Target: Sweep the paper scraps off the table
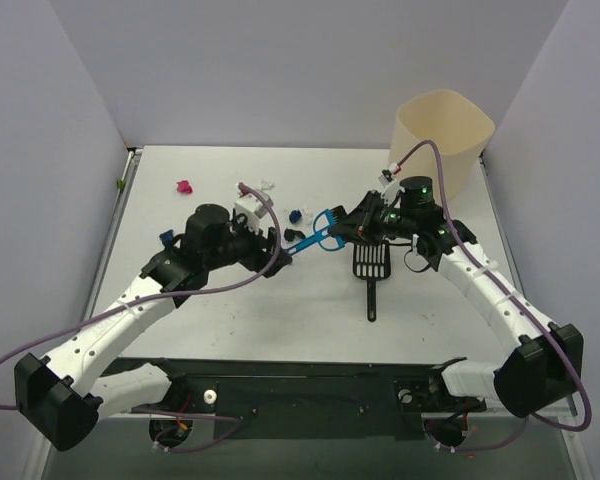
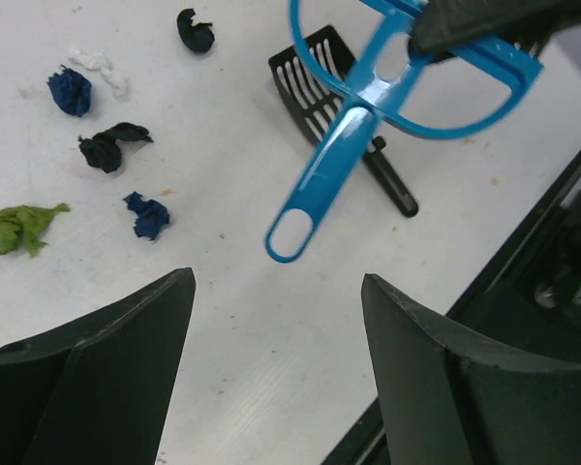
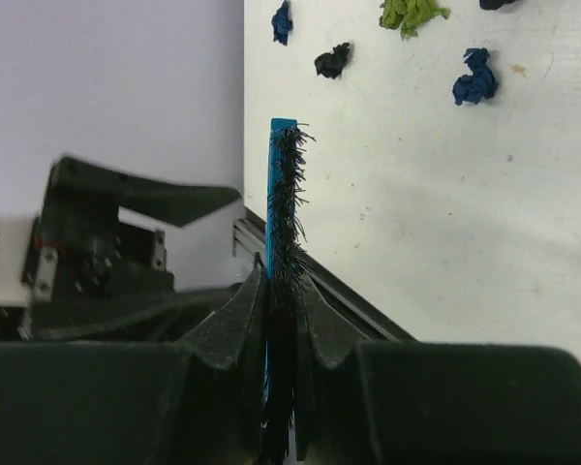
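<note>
Paper scraps lie on the white table [image 1: 230, 320]: a pink one [image 1: 185, 186] at the far left, a white one [image 1: 268, 185] and a blue one [image 1: 295, 215] near the middle. The left wrist view shows dark blue [image 2: 70, 90], white [image 2: 102, 68], black [image 2: 107, 150], blue [image 2: 148, 215] and green [image 2: 15, 228] scraps. My right gripper [image 3: 281, 281] is shut on the head of the blue brush [image 3: 289, 194], holding it above the table. The brush handle [image 2: 329, 165] points toward my left gripper [image 2: 278, 281], which stands open and empty just short of it.
A black slotted scoop [image 1: 372, 262] lies flat under the right gripper, handle toward the near edge. A beige bin [image 1: 440, 135] stands at the far right corner. Lilac walls enclose the table, and a metal rail [image 1: 310, 362] runs along its near edge.
</note>
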